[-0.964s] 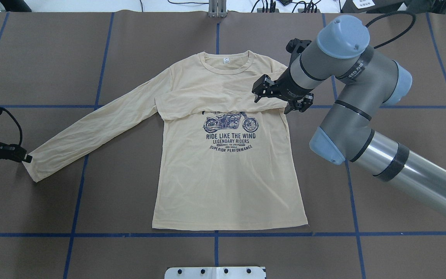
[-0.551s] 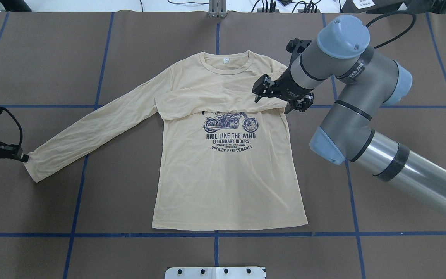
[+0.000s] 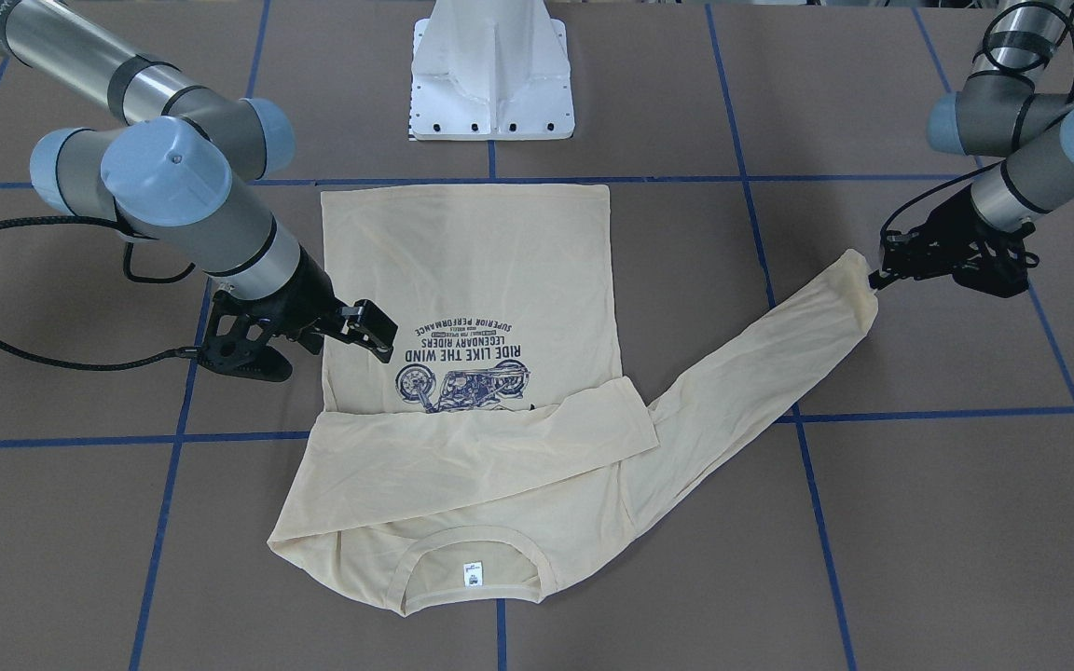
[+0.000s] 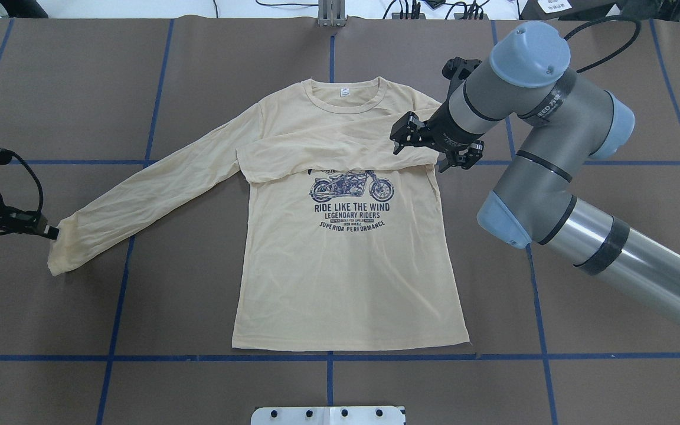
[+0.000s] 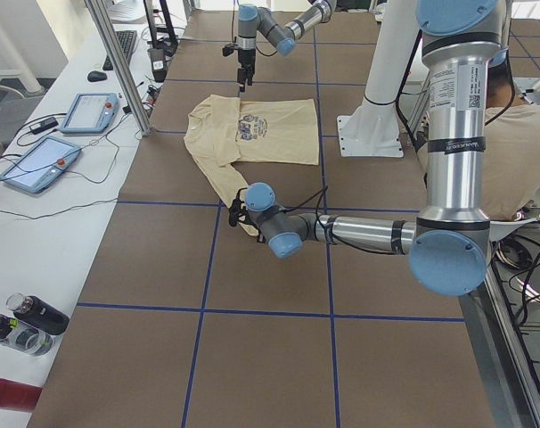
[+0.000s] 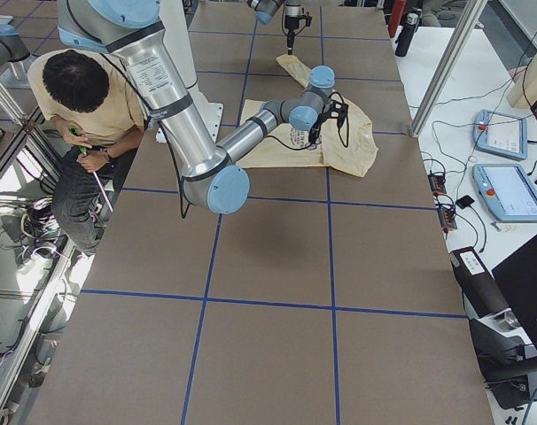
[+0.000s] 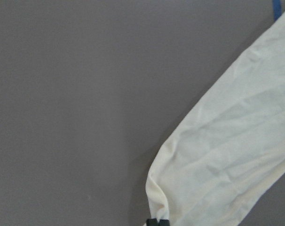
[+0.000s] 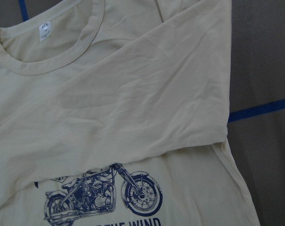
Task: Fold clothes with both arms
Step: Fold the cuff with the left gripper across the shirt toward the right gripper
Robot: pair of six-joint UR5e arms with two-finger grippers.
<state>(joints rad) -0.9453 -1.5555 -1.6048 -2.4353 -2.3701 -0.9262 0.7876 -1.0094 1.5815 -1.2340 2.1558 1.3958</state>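
Observation:
The clothes are one cream long-sleeved T-shirt (image 4: 346, 283) lying face up and flat on the brown table, navy motorcycle print showing. One sleeve (image 8: 133, 117) is folded across the chest above the print. The other sleeve (image 4: 139, 195) stretches out toward the table's left. My left gripper (image 4: 51, 232) is shut on its cuff (image 3: 863, 280), which is raised and bunched; the left wrist view shows the sleeve (image 7: 236, 141) hanging from the closed fingertips. My right gripper (image 4: 402, 133) hovers open over the folded sleeve's shoulder end (image 3: 371, 331), holding nothing.
The white pedestal base (image 3: 490, 75) stands at the robot's side of the table. Blue tape lines (image 4: 328, 357) grid the brown surface. A seated person (image 6: 82, 115) is beside the robot. Control tablets (image 5: 38, 160) and bottles (image 5: 29, 321) lie on a side bench.
My left gripper has moved inward toward the shirt with the cuff, lifting and bunching the sleeve end. The right arm has shifted slightly away to the right.

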